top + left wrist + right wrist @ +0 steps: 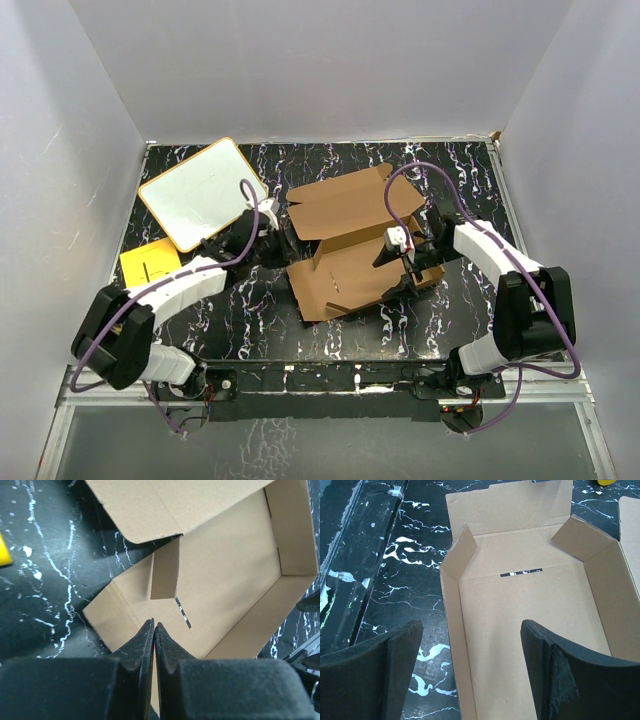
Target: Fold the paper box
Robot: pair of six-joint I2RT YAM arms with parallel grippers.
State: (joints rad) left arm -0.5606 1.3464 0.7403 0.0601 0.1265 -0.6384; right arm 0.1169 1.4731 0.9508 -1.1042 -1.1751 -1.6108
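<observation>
The paper box (350, 250) lies half-formed on the tabletop (250, 320) between my tools. My left tool (154, 625) is pinched shut at the box's left edge. My right tool (470, 625) gapes wide astride its front wall, so I'd close squarely there before folding.

Lighting's pretty soft and even, coming from overhead, so the pale walls (100, 100) look bright and a bit bluish. The glossy black table (240, 320) only has a mild sheen. The paper box (350, 240) drops short dark shadows under its raised flaps. The overhead view's slightly soft, but the wrist views are crisp on the cardboard.
</observation>
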